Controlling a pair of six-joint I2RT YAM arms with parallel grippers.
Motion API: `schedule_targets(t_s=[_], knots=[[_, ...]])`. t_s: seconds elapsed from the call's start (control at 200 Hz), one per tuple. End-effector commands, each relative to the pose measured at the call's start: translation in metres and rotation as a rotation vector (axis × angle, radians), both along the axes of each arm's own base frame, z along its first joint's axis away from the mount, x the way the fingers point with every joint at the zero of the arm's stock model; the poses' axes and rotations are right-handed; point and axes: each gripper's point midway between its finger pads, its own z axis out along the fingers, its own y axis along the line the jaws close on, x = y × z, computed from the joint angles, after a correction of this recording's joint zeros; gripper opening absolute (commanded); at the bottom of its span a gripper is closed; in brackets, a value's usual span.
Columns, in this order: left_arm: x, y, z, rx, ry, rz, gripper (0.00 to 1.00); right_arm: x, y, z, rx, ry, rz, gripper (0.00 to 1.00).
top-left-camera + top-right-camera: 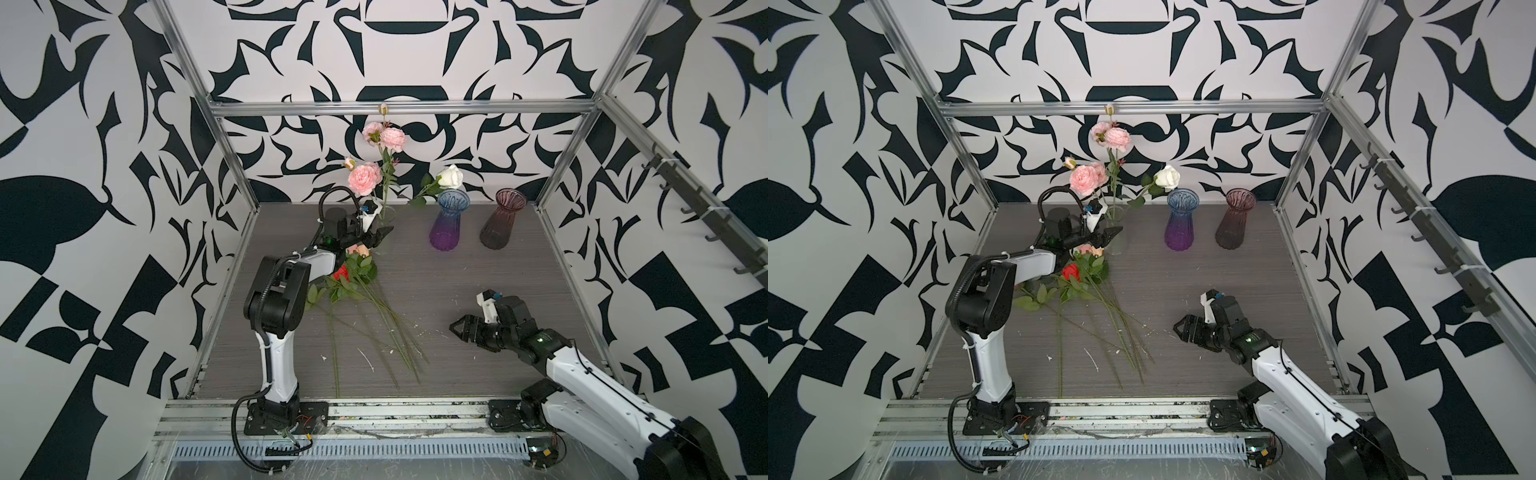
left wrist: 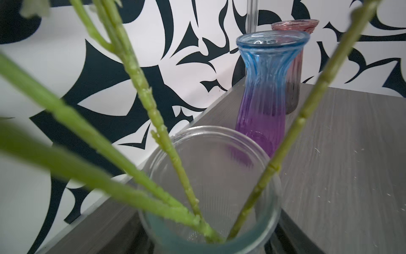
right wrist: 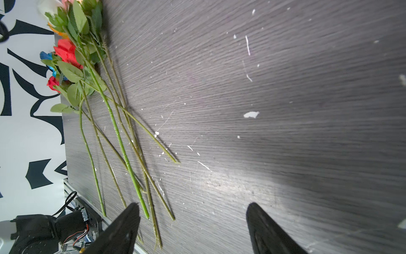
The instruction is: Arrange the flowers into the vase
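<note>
The left arm (image 1: 274,299) hides some heads of the loose flowers (image 1: 353,274) lying left of the desk's (image 1: 436,291) centre. The clear vase (image 2: 208,128), back left, is faint in both top views. The left gripper (image 1: 384,237) sits against it, and I can't tell if it grips. The desk is grey woodgrain with white flecks (image 3: 251,114), and the walls (image 1: 104,166) are patterned black and white. Pink blooms (image 1: 365,178) and a white rose (image 1: 451,178) stand in the vase. At the front right, the right gripper (image 3: 193,206) gapes wide and empty.

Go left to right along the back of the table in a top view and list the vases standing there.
clear glass vase, holding pink blooms and a white rose → blue-to-purple vase → smoky pink vase. The last two hold no flowers.
</note>
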Motion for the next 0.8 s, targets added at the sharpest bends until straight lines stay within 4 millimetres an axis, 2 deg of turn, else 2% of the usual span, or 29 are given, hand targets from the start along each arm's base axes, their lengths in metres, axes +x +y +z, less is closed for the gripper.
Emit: schedule_targets(t_s=[0.0, 0.12, 0.25, 0.515, 0.795], knots=[[0.024, 0.001, 0.006, 0.007, -0.044, 0.019, 0.49, 0.006, 0.003, 0.007, 0.021, -0.020, 0.000, 0.80], [0.045, 0.009, 0.004, 0.010, -0.057, 0.050, 0.49, 0.007, 0.003, 0.005, 0.021, -0.013, 0.001, 0.80], [0.058, 0.018, -0.001, 0.011, -0.051, 0.083, 0.49, 0.008, 0.004, 0.005, 0.023, -0.010, 0.002, 0.80], [0.059, 0.024, -0.010, 0.008, -0.032, 0.112, 0.51, 0.009, 0.006, 0.002, 0.028, 0.005, 0.010, 0.80], [0.074, 0.046, -0.019, 0.035, 0.001, 0.235, 0.55, 0.009, 0.005, 0.002, 0.027, 0.004, 0.008, 0.80]])
